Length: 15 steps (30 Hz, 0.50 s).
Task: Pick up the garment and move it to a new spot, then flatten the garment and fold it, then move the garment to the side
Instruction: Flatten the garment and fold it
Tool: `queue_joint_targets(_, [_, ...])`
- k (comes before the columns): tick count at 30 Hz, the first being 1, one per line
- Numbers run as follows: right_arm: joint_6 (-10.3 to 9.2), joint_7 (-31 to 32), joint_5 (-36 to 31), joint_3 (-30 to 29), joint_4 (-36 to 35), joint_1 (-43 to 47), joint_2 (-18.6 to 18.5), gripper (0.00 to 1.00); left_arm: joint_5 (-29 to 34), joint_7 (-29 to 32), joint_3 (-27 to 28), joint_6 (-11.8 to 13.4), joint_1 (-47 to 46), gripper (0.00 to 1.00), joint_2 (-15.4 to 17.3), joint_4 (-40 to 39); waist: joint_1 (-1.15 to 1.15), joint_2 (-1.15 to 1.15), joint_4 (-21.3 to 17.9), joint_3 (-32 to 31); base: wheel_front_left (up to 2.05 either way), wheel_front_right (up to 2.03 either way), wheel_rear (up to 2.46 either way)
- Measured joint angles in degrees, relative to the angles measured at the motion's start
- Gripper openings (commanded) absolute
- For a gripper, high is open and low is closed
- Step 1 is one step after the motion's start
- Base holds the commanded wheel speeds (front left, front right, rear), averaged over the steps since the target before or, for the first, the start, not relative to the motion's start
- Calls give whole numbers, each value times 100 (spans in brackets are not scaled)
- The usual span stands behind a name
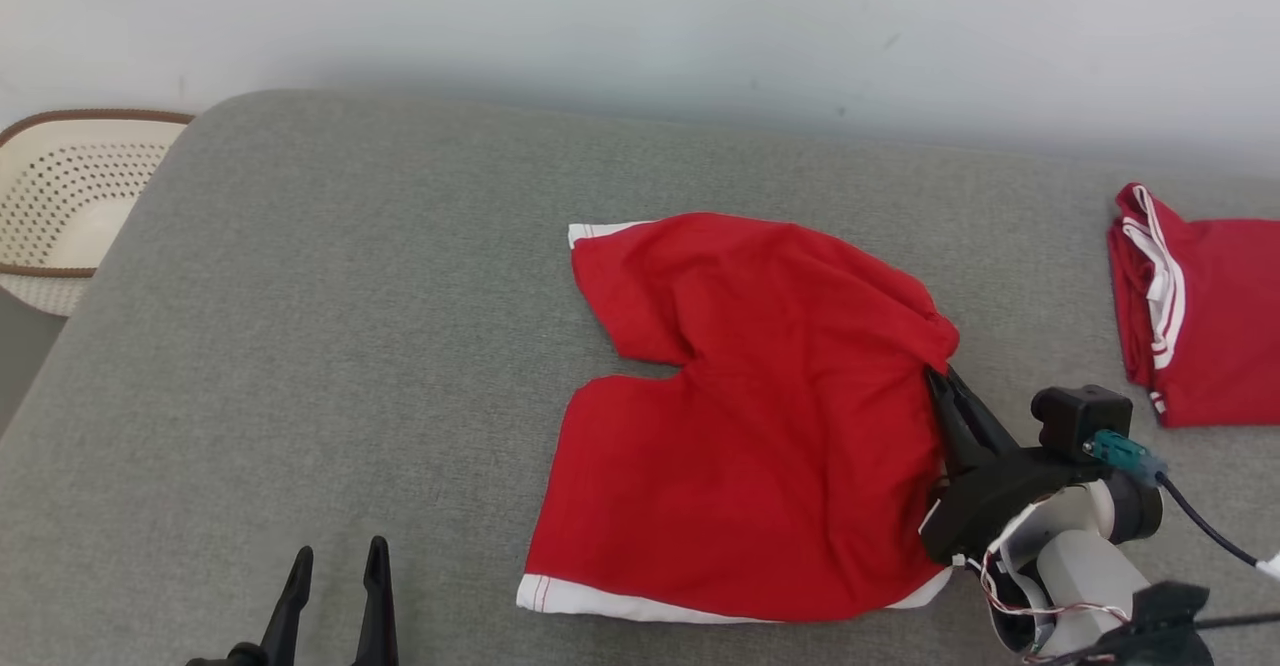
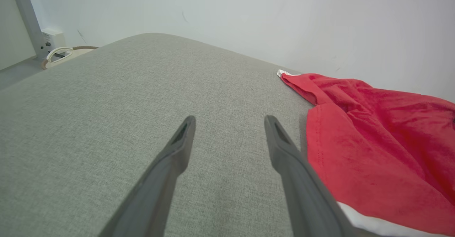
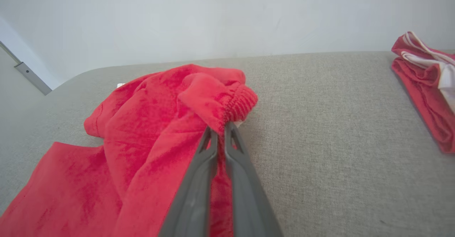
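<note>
Right wrist view: right pincer (image 3: 221,132) pinches the limp, light-looking garment (image 3: 142,148) by its elastic waistband (image 3: 239,103), a firm hold; left pincer (image 2: 229,123) stands spread

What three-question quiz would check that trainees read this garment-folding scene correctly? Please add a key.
1. True or false: the right gripper is shut on the bunched waistband of the red shorts.
2. Choose one. The left gripper is: A) open and holding nothing; B) shut on a leg hem; C) lifting a basket.
3. Short answer: what lies at the right end of the grey cushion, apart from the shorts?

Key: 1 true; 2 A; 3 a folded red garment with white trim.
</note>
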Motion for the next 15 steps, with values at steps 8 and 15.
queue_joint_targets(8, [0,643,-888,-773,-1831,1046,36,0,-16,-1,12,11,20,100,0,-5,0,0,-267,14,0,0,0])
queue_joint_targets(15, [0,1525,-1557,-1377,-3229,1774,346,0,-25,-1,-42,10,4,100,0,16,0,0,-252,4,0,0,0])
